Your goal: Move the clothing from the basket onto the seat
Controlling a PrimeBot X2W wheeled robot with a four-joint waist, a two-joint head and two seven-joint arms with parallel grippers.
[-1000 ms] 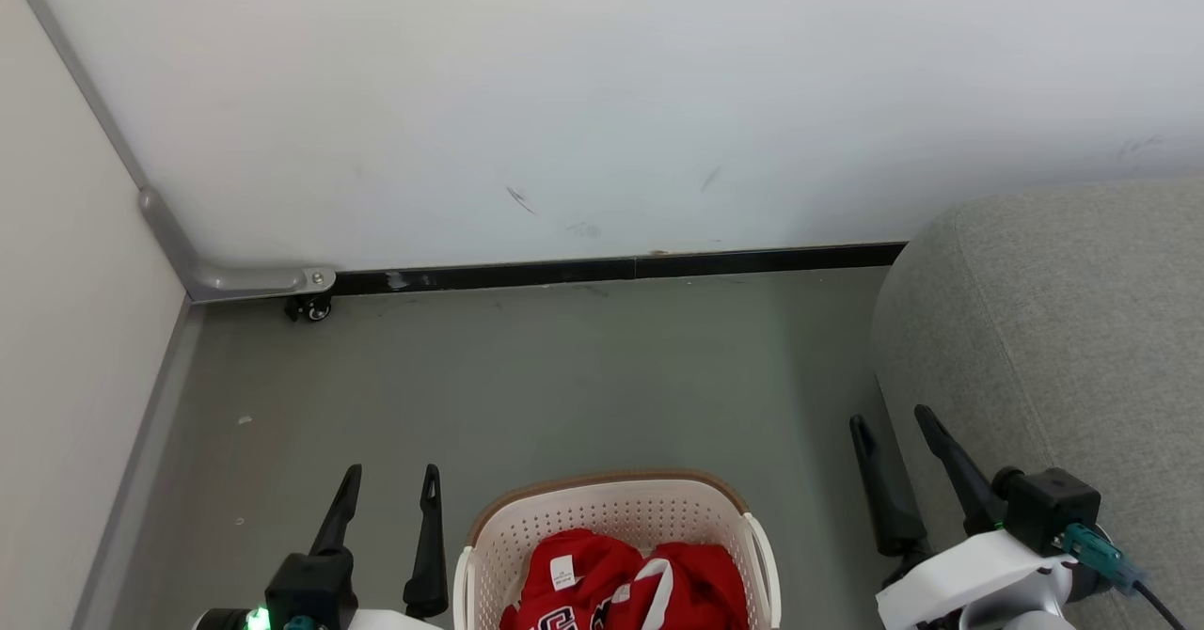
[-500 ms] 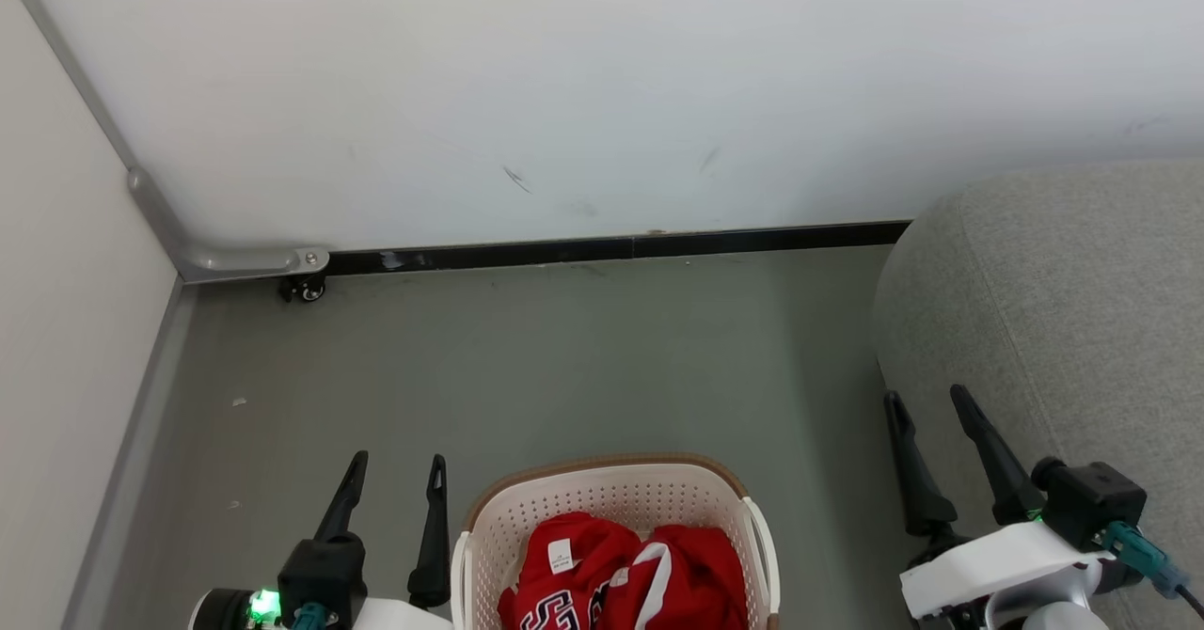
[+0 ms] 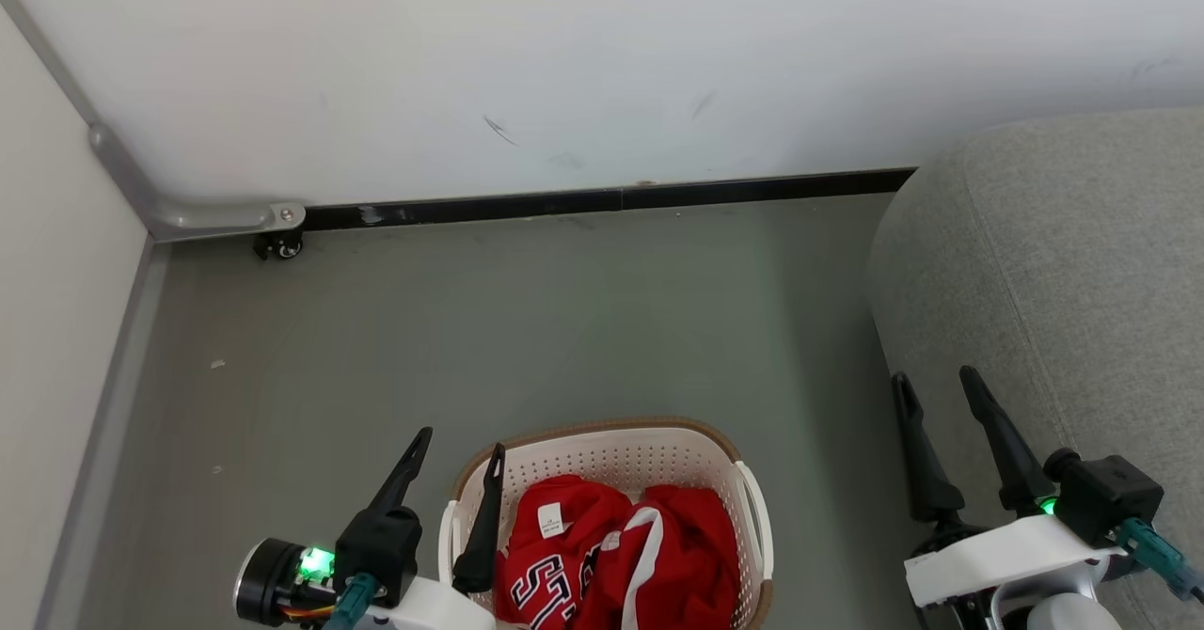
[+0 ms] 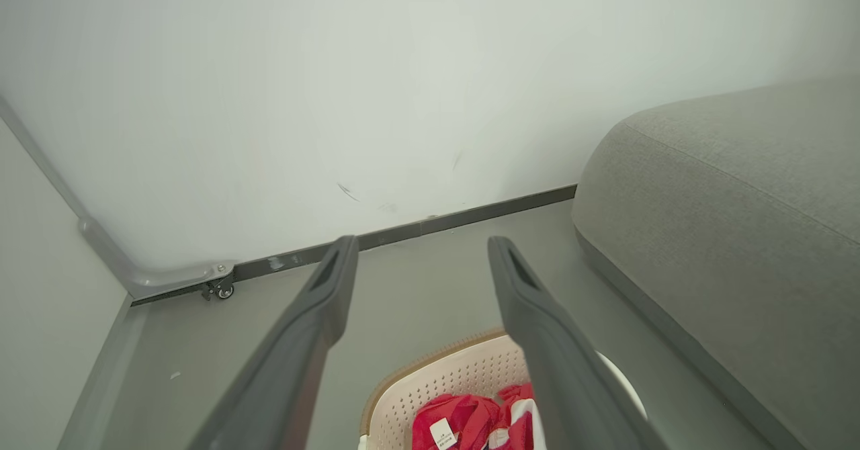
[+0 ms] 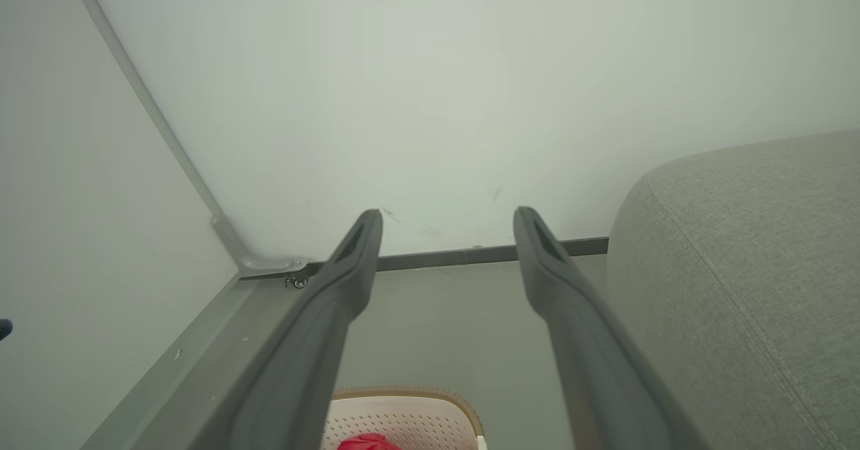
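Note:
The cream basket with a brown rim stands on the grey floor at the bottom centre of the head view. The red clothing with white trim and block lettering lies bunched inside it. My left gripper is open, and its right finger reaches over the basket's left rim above the clothing. My right gripper is open and empty beside the grey seat at the right. The left wrist view shows the left gripper open above the basket, clothing and seat. The right wrist view shows the right gripper, basket and seat.
A white wall with a black baseboard runs behind the basket. A pale panel on the left ends in a metal bracket with a small caster. Bare grey floor lies between the basket and the wall.
The head camera has tilted down, so the whole scene has slid up the picture. My left gripper has moved right, over the basket's left rim. Both grippers have stayed open.

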